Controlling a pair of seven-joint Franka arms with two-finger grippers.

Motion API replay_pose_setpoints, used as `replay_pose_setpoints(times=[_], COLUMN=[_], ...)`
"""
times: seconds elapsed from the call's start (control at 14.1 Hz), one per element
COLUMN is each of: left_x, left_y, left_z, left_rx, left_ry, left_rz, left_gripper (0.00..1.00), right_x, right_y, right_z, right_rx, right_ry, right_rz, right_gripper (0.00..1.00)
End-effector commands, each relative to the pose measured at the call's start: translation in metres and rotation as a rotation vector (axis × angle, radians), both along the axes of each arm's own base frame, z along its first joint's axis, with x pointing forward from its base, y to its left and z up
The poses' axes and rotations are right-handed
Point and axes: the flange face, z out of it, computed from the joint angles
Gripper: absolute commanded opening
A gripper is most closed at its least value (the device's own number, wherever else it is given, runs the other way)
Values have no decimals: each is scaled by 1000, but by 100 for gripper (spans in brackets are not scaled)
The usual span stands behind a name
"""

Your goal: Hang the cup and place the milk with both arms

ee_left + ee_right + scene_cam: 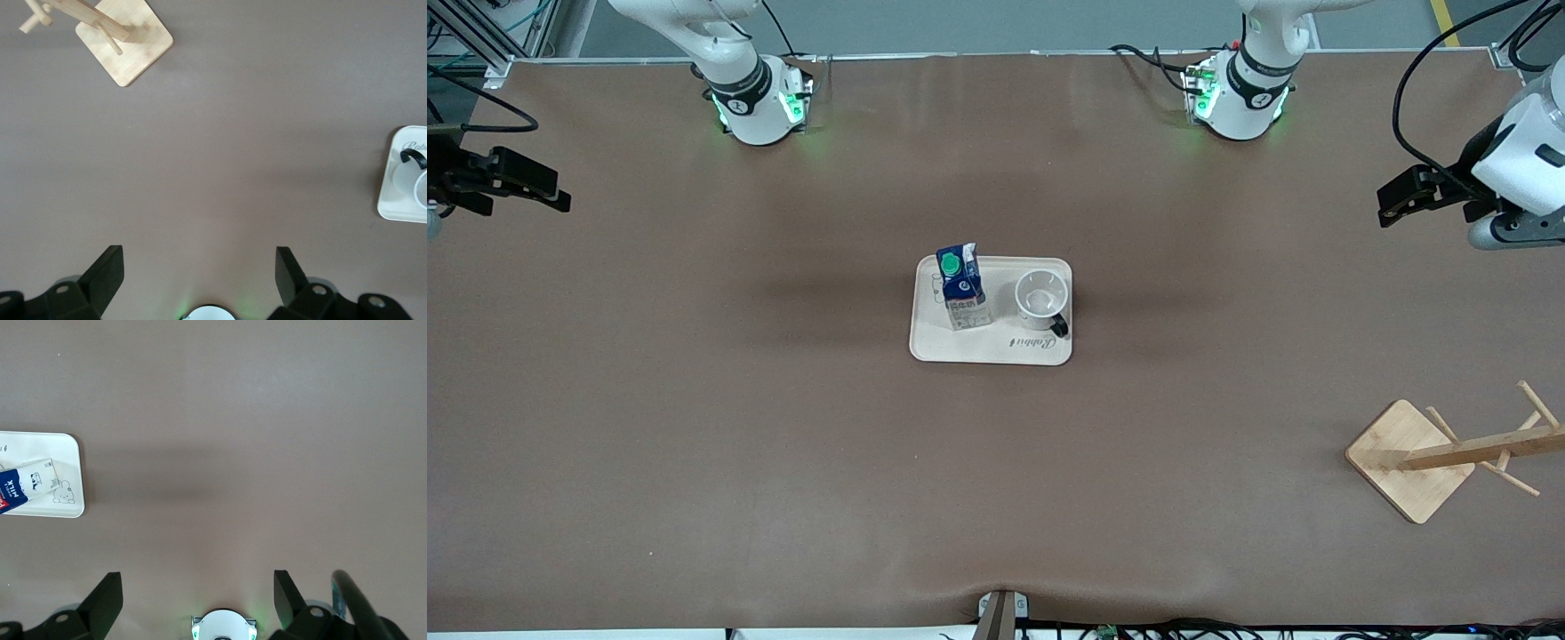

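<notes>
The white cup (pixel 1042 297) with its black handle stands upright on a cream tray (pixel 996 351) in the middle of the table. The blue and white milk (pixel 963 289) with a green cap stands beside it on the tray, toward the right arm's end. My left gripper (pixel 1405 197) hangs open and empty over the left arm's end of the table. My right gripper (pixel 534 182) hangs open and empty over the right arm's end. The left wrist view shows open jaws (pixel 199 267), the tray's edge (pixel 390 203) and part of the cup (pixel 420 190). The right wrist view shows open jaws (pixel 198 590), the tray (pixel 40 443) and the milk (pixel 23 483).
A wooden peg rack (pixel 1449 453) on a square bamboo base stands toward the left arm's end, nearer to the front camera than the tray; it also shows in the left wrist view, wooden rack (pixel 123 40). Brown table cloth surrounds the tray.
</notes>
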Motion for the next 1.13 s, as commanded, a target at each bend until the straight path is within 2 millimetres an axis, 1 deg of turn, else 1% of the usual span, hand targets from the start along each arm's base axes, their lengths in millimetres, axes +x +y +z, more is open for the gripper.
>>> replay_pose_setpoints(times=[0.0, 0.14, 0.21, 0.35, 0.5, 0.64, 0.71, 0.85, 0.99, 1.06], left_x=[-6, -6, -5, -5, -5, -3, 0, 1, -3, -9], left_y=[-9, -27, -31, -43, -65, -84, -96, -125, -165, -188], left_z=[4, -8, -13, -34, -56, -85, -104, -131, -156, -170], left_rx=[27, 30, 29, 12, 14, -7, -43, -69, -74, -68], left_ry=[14, 31, 32, 44, 37, 23, 40, 68, 87, 93], left_rz=[-7, -28, -8, 31, 35, 46, 55, 61, 99, 138], left_gripper=[100, 100, 100, 100, 100, 100, 100, 100, 100, 100], right_x=[1, 1, 1, 1, 1, 1, 1, 1, 1, 1], right_y=[1, -1, 0, 1, 1, 1, 1, -1, 0, 1], right_z=[4, 4, 4, 4, 4, 4, 4, 4, 4, 4], right_rx=[5, 6, 4, 6, 5, 5, 5, 4, 6, 5], right_ry=[3, 2, 4, 4, 4, 3, 5, 4, 4, 4], right_rz=[-4, -7, -7, -6, -6, -4, -6, -9, -7, -6], right_gripper=[100, 100, 100, 100, 100, 100, 100, 100, 100, 100])
